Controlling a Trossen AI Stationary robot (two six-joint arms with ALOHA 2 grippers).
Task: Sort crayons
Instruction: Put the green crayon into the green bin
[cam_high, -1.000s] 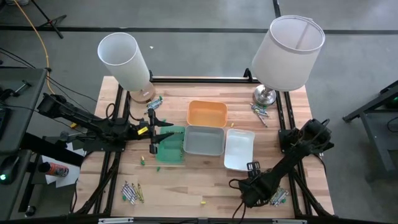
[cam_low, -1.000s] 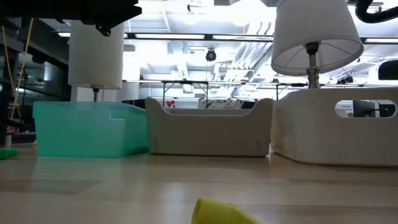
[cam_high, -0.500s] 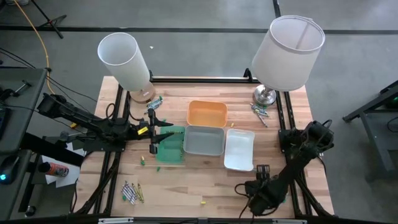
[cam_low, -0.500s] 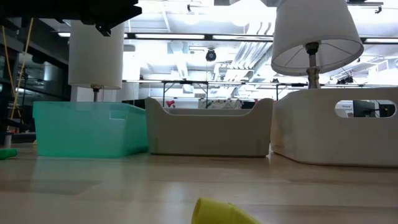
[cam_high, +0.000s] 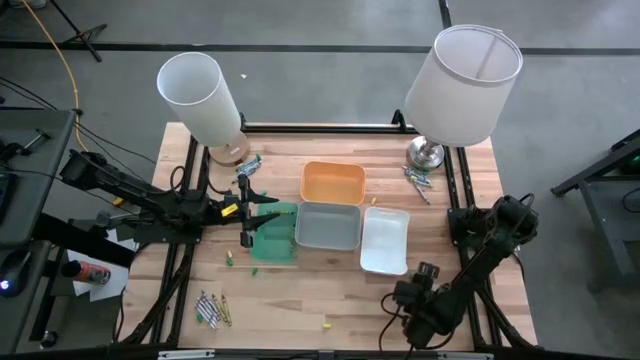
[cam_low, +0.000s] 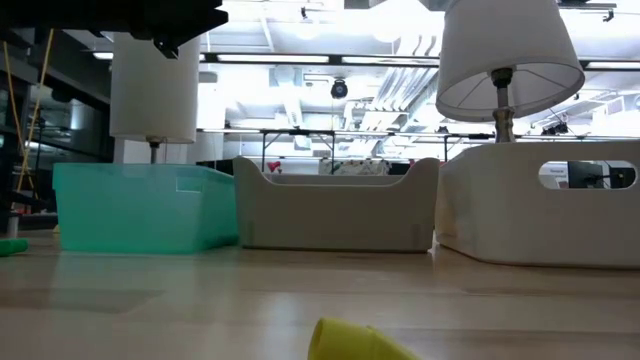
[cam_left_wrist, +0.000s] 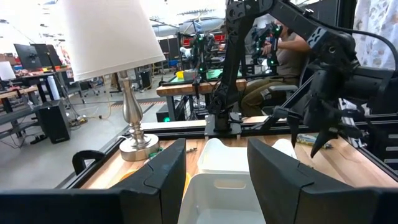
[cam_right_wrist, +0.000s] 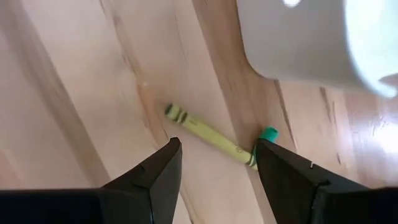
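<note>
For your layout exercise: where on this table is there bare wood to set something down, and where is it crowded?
Bare wood lies between the crayon pile at the front left and the right gripper, broken only by a lone yellow crayon. It is crowded mid-table, where the green, grey, orange and white trays cluster.

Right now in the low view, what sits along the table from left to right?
Green crayon at the far left edge → teal tray → grey tray → white tray. The yellow crayon lies much nearer the camera, in front of the grey tray.
</note>
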